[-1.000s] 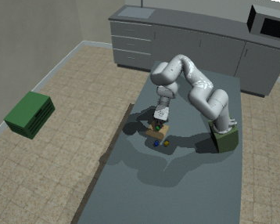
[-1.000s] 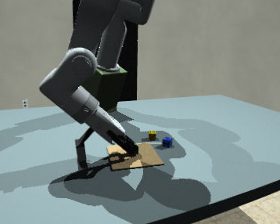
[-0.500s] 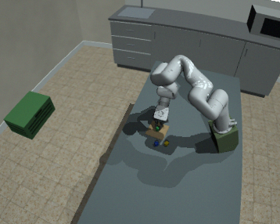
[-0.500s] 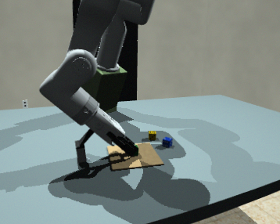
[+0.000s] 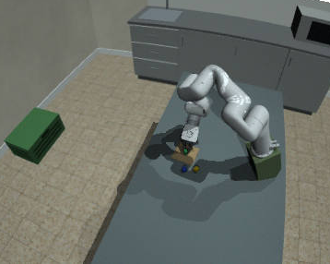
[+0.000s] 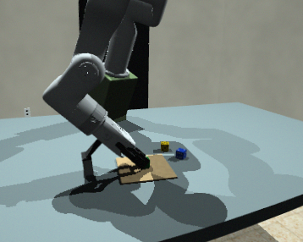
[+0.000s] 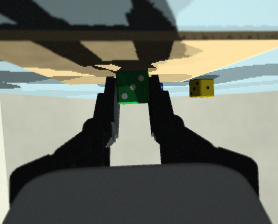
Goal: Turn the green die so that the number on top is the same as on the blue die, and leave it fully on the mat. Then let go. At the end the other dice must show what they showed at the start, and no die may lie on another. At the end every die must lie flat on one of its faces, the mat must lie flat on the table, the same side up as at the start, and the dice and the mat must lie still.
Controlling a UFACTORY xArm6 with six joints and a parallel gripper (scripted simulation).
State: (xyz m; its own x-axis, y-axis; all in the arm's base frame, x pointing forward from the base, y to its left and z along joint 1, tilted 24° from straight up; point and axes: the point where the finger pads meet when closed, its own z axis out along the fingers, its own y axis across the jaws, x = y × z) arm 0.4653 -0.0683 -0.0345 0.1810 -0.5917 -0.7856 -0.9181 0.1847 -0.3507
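Observation:
My gripper (image 7: 133, 89) is shut on the green die (image 7: 132, 86), which shows three white pips towards the wrist camera. The die is at the tan mat (image 6: 145, 170), low over it or touching it; I cannot tell which. In the top view the green die (image 5: 185, 151) sits between the fingers above the mat (image 5: 186, 156). The arm leans steeply and the fingers (image 6: 142, 160) point down at the mat. The blue die (image 6: 181, 153) lies on the table beside the mat, also seen in the top view (image 5: 183, 169). In the wrist view it is almost hidden behind the right finger.
A yellow die (image 6: 164, 145) lies on the table next to the blue one; it also shows in the wrist view (image 7: 201, 87) and in the top view (image 5: 196, 168). The arm's green base block (image 5: 265, 162) stands at the table's right edge.

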